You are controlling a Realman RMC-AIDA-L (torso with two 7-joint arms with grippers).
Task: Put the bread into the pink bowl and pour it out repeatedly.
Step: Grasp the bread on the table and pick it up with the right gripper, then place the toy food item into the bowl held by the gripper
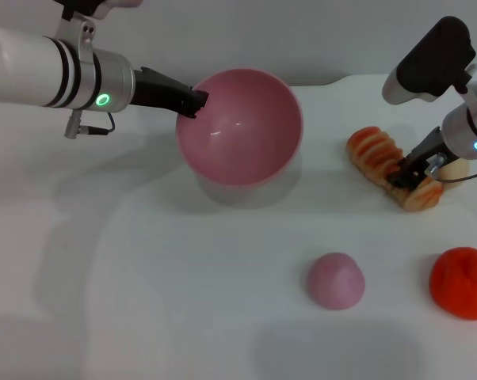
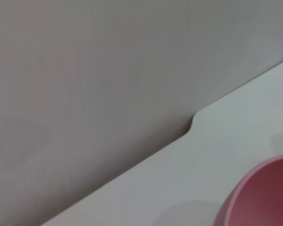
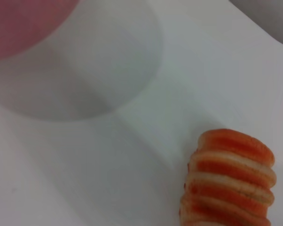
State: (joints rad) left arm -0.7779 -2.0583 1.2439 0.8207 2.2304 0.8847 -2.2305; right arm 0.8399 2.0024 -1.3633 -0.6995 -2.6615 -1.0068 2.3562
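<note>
The left end effector (image 1: pixel 197 103) is clamped on the far-left rim of the round, glossy pink plastic bowl (image 1: pixel 246 131), its dark fingers closed over the edge. The bowl is tipped so that its open mouth faces up and toward the robot, and nothing lies inside it. In the left wrist view only a curved slice of the bowl (image 2: pixel 263 195) shows, against the white counter (image 2: pixel 188 179) and the grey wall behind.

The right end effector (image 1: pixel 409 172) sits low over the near end of the elongated, ridged, orange-and-cream striped toy bread loaf (image 1: pixel 381 158), its dark fingers touching the loaf; I cannot tell how far apart they stand or whether they grip it. The loaf lies on the counter (image 1: pixel 143 277), well to the right of the bowl. The right wrist view shows its striped ridges (image 3: pixel 231 179) close up.

Just behind that end effector a small beige lump (image 1: pixel 458 169) peeks out. Nearer the robot lie a small solid pink dome (image 1: pixel 335 280) and a red-orange lump (image 1: pixel 463 283), apart from both arms.
</note>
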